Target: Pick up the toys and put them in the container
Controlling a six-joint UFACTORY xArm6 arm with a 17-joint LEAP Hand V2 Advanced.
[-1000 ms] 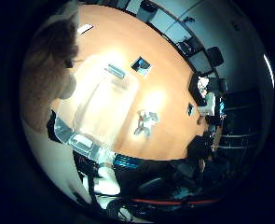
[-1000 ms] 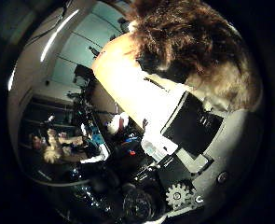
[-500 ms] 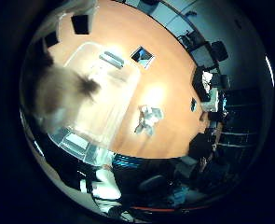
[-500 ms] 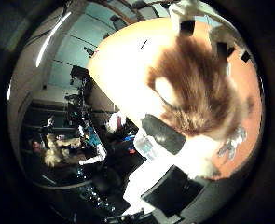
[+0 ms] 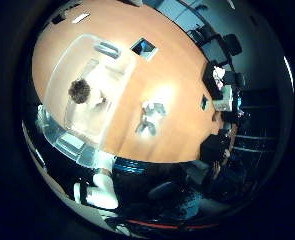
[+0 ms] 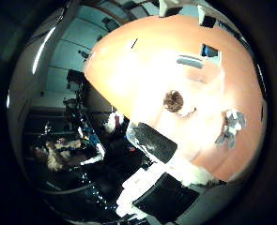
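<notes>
Orange wooden table (image 5: 167, 55), smooth and oval-ended, fills both palm views. On it stands a clear plastic container (image 5: 54, 102), rectangular with rounded corners. Inside the container lies a brown furry toy (image 5: 79, 91), round and shaggy, with a pale part beside it. On the bare table near the container lies a small grey and white toy (image 5: 149, 116), irregular in outline. The thumb side view alone shows white and black parts of the hand (image 6: 154, 140) at its edge; finger posture cannot be determined.
</notes>
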